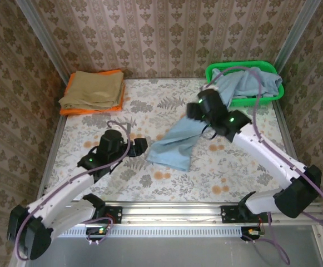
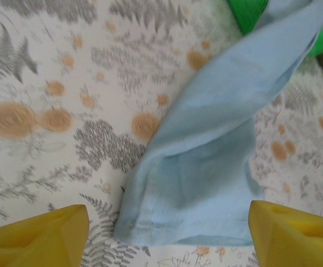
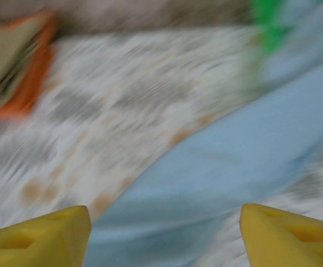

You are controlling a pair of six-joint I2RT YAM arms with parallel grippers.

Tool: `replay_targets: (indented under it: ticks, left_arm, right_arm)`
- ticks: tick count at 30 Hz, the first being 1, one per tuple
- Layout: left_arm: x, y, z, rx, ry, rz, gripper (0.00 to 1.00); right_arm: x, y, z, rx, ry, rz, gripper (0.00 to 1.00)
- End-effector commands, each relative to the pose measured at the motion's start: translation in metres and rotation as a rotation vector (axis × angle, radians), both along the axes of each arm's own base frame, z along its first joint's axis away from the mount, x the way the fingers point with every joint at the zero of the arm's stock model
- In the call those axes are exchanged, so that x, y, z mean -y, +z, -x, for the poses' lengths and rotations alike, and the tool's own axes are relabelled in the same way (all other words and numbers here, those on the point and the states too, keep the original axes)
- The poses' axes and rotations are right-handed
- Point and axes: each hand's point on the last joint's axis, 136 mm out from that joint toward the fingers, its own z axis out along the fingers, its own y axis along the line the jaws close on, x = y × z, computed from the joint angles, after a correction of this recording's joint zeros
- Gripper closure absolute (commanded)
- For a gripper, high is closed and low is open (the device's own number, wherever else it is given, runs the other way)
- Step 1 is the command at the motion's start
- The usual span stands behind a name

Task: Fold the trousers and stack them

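Floral table (image 1: 167, 181), wallpapered walls (image 1: 167, 33), one green basket (image 1: 242, 65), one blue trousers (image 1: 175, 146) trailing from it, one tan trousers (image 1: 92, 89) on orange cloth (image 1: 83, 110) left of it, left gripper (image 2: 168, 219) and right gripper (image 3: 165, 219) spread wide

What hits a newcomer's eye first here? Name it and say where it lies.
The sky-blue trousers spill from the green basket at the far right corner to mid-table, the left gripper open at their hem, the right gripper open above them. Folded tan trousers lie on an orange cloth at the far left corner.
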Motion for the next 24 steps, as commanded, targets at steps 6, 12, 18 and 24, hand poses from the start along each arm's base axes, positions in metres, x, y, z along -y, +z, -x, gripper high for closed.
replay_targets:
  ticks: [6,12,18,24]
  left_arm:
    - [0.075,-0.030,-0.008,-0.027,-0.225,-0.155,0.19]
    - [0.106,-0.063,-0.007,-0.070,-0.295,-0.283,0.18]
    - [0.109,-0.093,0.002,-0.136,-0.309,-0.350,0.19]
    - [0.103,-0.109,0.007,-0.171,-0.308,-0.371,0.20]
  right_arm:
    - [0.124,-0.060,-0.091,-0.121,-0.354,0.061,0.18]
    - [0.153,-0.085,-0.140,-0.192,-0.369,-0.020,0.17]
    - [0.159,-0.116,-0.178,-0.254,-0.308,-0.126,0.16]
    - [0.167,-0.149,-0.197,-0.320,-0.336,-0.141,0.19]
